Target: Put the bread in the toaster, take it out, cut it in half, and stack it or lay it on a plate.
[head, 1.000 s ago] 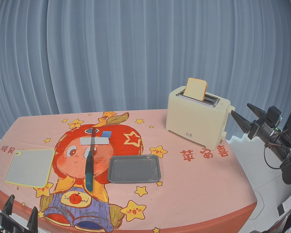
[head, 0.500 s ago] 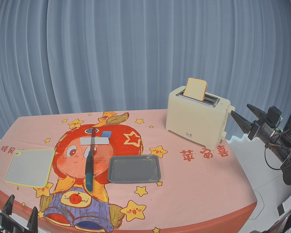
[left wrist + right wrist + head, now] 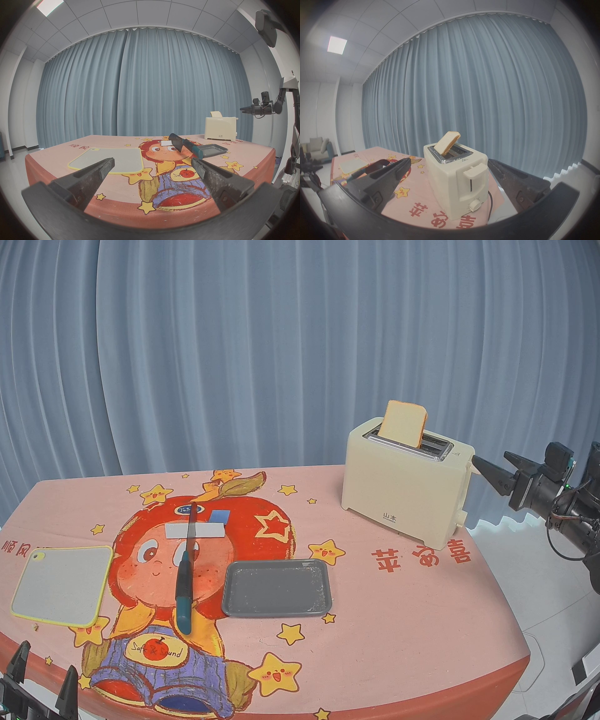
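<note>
One bench (image 3: pixel 406 627) under a pink cartoon cloth carries everything, with a blue curtain (image 3: pixel 281 352) behind it. The cream toaster (image 3: pixel 406 490) stands at about 2 o'clock on the bench, its lever (image 3: pixel 475 171) on the end face that looks toward 3 o'clock. A grey cutting board (image 3: pixel 59 584) with a yellow rim lies flat at 9 o'clock, near the bench's edge. The dark grey plate (image 3: pixel 276 588) (a shallow rectangular tray) sits close to the middle, toward 6 o'clock.

The right tool (image 3: pixel 489 457) hangs off the bench at 3 o'clock of the toaster, fingers spread and holding nothing, one tip just beside the toaster's upper corner; whether it touches cannot be told. The left tool (image 3: pixel 48 657) sits at 7 o'clock by the bench's near edge, likewise spread and holding nothing.

The knife (image 3: pixel 184 590) lies at 9 o'clock of the plate, teal handle toward 6 o'clock, blade toward 12 and crossing a white strip (image 3: pixel 209 530). The bread (image 3: pixel 403 422) stands tilted in the toaster's slot, most of it sticking out above. A small blue square (image 3: pixel 219 516) lies just beyond the strip.
</note>
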Controlling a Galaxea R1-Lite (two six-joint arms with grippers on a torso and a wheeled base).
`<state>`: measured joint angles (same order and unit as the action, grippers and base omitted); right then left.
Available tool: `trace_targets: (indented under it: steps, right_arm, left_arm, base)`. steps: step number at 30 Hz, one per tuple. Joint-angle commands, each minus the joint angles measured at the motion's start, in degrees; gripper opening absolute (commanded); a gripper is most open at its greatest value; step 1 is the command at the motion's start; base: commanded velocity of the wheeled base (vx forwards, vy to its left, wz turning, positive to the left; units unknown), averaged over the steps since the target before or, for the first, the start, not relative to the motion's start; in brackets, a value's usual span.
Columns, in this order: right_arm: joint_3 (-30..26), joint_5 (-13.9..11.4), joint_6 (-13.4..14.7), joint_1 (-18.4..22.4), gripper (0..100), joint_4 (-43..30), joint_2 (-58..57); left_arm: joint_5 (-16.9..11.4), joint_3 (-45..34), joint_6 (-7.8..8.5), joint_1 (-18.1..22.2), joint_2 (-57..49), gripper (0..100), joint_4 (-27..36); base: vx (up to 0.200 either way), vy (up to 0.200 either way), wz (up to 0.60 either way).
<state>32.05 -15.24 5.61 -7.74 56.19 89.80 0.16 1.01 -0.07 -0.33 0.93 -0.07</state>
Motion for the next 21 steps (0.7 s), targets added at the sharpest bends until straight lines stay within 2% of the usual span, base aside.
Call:
trace_targets:
  steps: [1, 21]
  right_arm:
    - [1.3, -0.1, 2.7, 0.5, 100, -0.5, -0.5]
    - [13.8, 0.0, 2.6, 1.0, 100, -1.7, 7.6]
  left_arm:
    - [0.0, -1.0, -0.01, 0.1, -0.1, 100, 0.0]
    - [0.0, -1.0, -0.01, 0.0, 0.0, 100, 0.0]
  base:
    - [0.000, 0.000, 0.00]
    - [0.000, 0.000, 0.00]
